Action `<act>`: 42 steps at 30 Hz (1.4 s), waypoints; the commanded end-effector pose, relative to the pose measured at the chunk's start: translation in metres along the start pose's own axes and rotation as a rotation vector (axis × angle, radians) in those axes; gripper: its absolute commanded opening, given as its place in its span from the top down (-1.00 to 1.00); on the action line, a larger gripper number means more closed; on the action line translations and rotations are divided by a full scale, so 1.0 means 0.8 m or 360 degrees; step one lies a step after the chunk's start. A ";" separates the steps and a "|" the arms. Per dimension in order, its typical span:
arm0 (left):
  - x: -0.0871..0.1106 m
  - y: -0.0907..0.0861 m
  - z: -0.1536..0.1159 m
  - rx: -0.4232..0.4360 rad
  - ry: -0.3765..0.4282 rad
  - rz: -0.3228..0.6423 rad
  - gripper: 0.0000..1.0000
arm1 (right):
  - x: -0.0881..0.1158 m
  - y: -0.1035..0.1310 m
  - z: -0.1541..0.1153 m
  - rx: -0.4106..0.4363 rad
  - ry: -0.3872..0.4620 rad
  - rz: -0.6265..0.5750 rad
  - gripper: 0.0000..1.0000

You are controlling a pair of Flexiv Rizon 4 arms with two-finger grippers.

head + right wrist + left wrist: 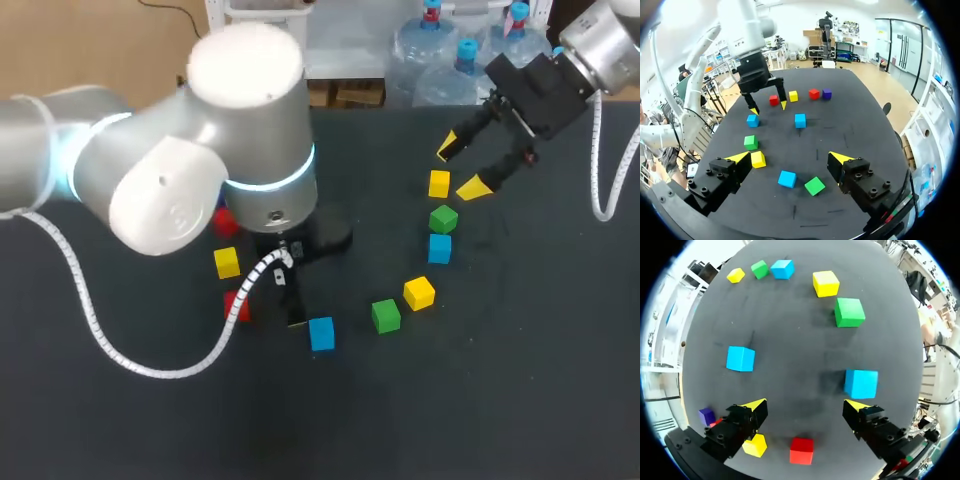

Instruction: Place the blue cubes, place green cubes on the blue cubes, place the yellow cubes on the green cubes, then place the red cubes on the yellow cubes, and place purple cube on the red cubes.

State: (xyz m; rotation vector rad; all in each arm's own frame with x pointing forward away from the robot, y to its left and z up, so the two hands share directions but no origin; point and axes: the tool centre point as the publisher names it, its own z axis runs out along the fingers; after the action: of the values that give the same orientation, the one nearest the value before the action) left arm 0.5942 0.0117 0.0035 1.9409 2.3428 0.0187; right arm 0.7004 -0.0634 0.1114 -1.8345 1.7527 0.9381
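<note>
From above, the left arm (190,170) fills the upper left, hiding one of its own fingers and part of the red cubes (237,305). At upper right the right gripper (465,165) hangs spread near a yellow cube (439,183). In the left wrist view, the left gripper (806,405) is spread and empty. A blue cube (860,383) sits just ahead of one finger, likely the first pick, and the purple cube (706,416) is half hidden behind the other. In the right wrist view, the fingers are spread and empty over a second blue cube (787,178) and a green cube (814,185). Nothing is stacked yet.

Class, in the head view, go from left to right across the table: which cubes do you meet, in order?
In order: blue cube → green cube → yellow cube beside it. The other cubes overlap sideways, so they are left out.
</note>
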 end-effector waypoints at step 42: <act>0.001 -0.002 -0.039 0.0257 0.0000 0.0311 -1.00 | 0.000 0.001 0.000 0.0002 -0.0001 -0.0002 -1.00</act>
State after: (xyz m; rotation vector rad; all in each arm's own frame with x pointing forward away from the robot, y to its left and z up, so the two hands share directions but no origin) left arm 0.5948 0.0088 0.0284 2.2044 2.2835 -0.0813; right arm 0.7002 -0.0632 0.1115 -1.8347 1.7527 0.9376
